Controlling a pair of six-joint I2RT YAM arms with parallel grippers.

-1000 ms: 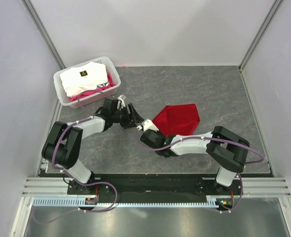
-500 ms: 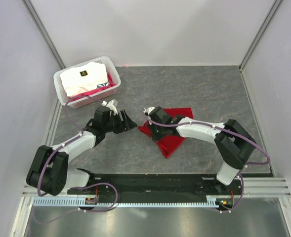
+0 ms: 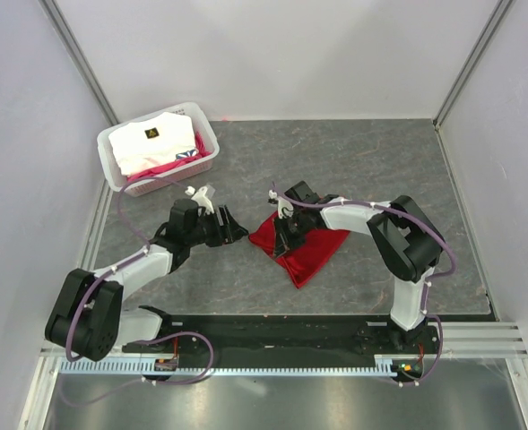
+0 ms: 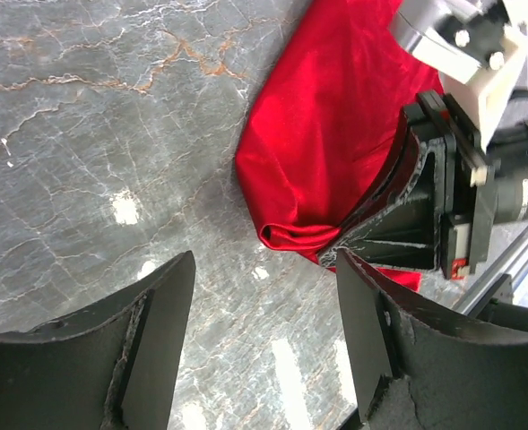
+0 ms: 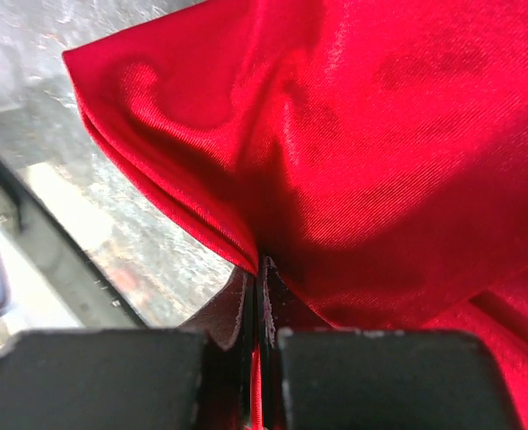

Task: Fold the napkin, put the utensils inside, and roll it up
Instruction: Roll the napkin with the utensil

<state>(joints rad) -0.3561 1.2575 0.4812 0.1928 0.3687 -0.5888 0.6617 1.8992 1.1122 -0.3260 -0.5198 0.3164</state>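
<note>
The napkin (image 3: 312, 250) lies on the bench (image 3: 389, 166), a rumpled, doubled-over red shape with one corner pointing toward the near rail (image 3: 272, 345). Its left edge is gathered into a thick fold. The right gripper (image 5: 259, 273) has that fold: its jaws are pressed together with only a thin sliver of red cloth between them, and the fabric billows out glossy and creased beyond the tips.

Just left of the napkin and apart from it sits the left gripper (image 4: 264, 269), low over the bench. Its jaws stand wide apart and hold nothing, with only bare stone-patterned surface between them. The left wrist view looks across that gap at the napkin's folded edge and the black fingers of the other arm.

The bench is dark grey with pale marbled veins and small bright glints of reflected light. Bare surface runs beyond the napkin to the back wall (image 3: 281, 54), and to its right as far as the side wall. The right arm bends in an arc around the napkin's right side.

Well to the left of the napkin and farther back, near the corner post, a white basket (image 3: 111, 168) sits at an angle, filled with white and pink fabric (image 3: 151, 143). Pale walls close the bench on three sides.
</note>
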